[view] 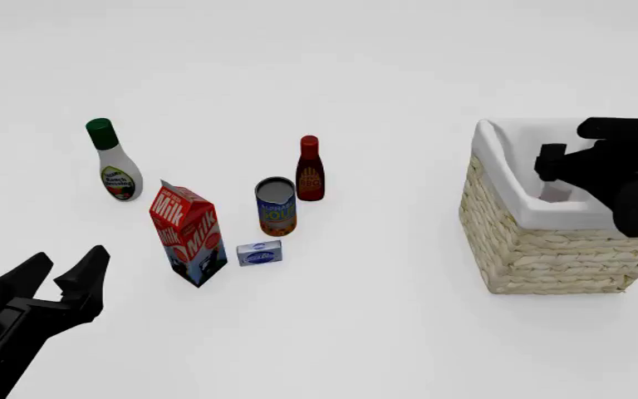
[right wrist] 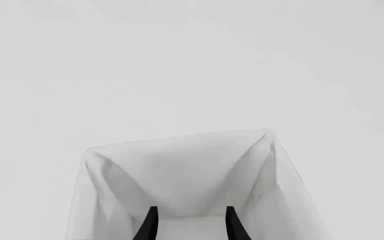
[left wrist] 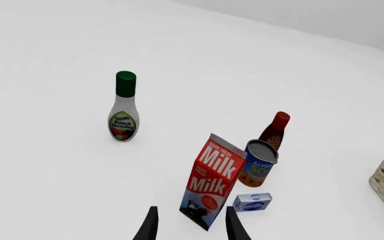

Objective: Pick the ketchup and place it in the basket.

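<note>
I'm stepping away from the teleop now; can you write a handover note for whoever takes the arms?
Left gripper: open, empty, low near the milk carton.
Right gripper: open, empty, above the basket.
Ketchup: in no view, and not among the groceries on the table. The lining that shows looks bare; the basket's floor is mostly hidden.
Done: cannot confirm.
Left: check inside the basket for the ketchup.

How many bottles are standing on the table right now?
2. The white dressing bottle stands far left; the small dark-red bottle stands behind the can. No ketchup shows; it may be hidden inside the basket.
</note>
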`<state>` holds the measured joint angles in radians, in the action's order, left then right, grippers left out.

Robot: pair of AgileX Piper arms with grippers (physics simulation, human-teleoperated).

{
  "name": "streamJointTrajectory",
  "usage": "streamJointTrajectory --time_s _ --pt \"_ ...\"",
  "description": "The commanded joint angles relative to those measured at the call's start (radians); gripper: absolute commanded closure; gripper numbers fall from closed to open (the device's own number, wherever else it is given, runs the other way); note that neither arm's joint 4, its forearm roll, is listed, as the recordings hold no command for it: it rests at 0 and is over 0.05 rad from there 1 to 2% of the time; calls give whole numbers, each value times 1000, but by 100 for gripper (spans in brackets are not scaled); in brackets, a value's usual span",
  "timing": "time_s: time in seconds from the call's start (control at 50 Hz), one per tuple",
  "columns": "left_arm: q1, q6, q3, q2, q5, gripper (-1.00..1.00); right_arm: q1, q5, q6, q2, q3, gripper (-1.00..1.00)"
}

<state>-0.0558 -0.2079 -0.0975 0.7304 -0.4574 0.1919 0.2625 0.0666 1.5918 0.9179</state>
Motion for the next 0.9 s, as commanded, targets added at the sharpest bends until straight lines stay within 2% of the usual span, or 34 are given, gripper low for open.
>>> streamJointTrajectory --time_s 0.02,0.36,0.44,0.48,0.62,0.64,0.86,0.88,0.9 --pt "-1 -3 2 -7 2 -100 -6 -18 1 -48 -4 -100" --pt "-1 -5 2 -20 10 -100 -54 -84 -18 -231 -41 -100" --pt "-2 -9 4 -25 10 -100 -64 -79 -49 -280 -70 -100" --pt "-3 -9 5 -23 8 -100 -62 -73 -42 -304 -94 -100" --pt "-3 -13 7 -38 17 -100 -70 -60 -73 -369 -155 -100" --pt "-4 -15 9 -42 18 -100 -75 -51 -104 -391 -172 -100" --pt "-24 -16 13 -50 13 -100 -44 -28 -70 -565 -299 -100" --pt "-26 -18 13 -52 15 -100 -30 -22 -43 -577 -312 -100" --pt "-28 -16 16 -49 9 -100 -15 -11 -52 -608 -333 -100"
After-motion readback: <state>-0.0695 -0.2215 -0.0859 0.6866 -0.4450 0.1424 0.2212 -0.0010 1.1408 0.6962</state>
